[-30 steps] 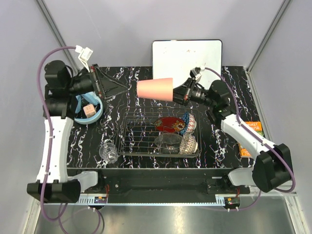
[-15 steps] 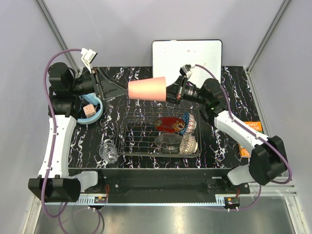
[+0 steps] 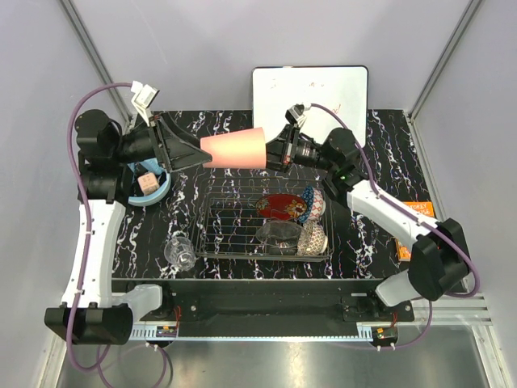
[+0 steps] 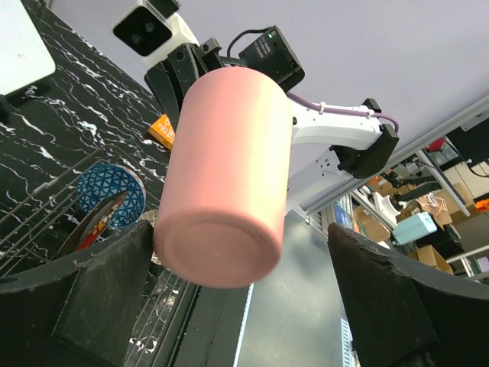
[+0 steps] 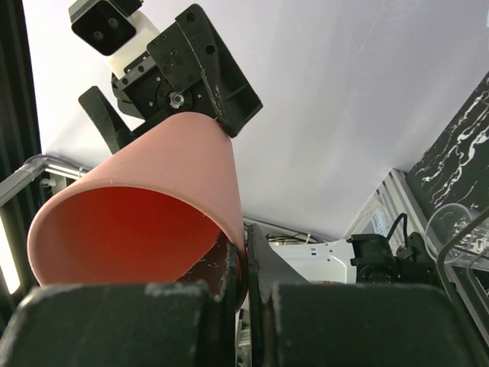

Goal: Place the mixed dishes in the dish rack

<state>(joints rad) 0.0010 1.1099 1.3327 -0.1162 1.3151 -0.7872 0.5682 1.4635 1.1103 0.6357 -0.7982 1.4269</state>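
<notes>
The pink plastic cup (image 3: 234,150) hangs sideways in the air above the far edge of the dish rack (image 3: 212,234). My right gripper (image 3: 273,152) is shut on its rim (image 5: 243,264), one finger inside the mouth of the cup (image 5: 145,214). My left gripper (image 3: 194,152) is open, its fingers (image 4: 92,306) on either side of the base of the cup (image 4: 229,176), with a wide gap on one side. The rack holds the red lacquer bowl (image 3: 281,206), blue patterned bowl (image 3: 309,202), clear glass bowl (image 3: 279,234) and beige lattice bowl (image 3: 313,239). The small clear glass (image 3: 179,252) stands on the table left of the rack.
A white board (image 3: 309,97) lies at the back of the table. A blue ring with a small pinkish cube (image 3: 147,183) sits at the left under my left arm. An orange packet (image 3: 410,234) lies at the right edge.
My right arm has carried the pink cup leftwards. My left gripper has hardly moved, but the cup's base now sits between its open fingers.
</notes>
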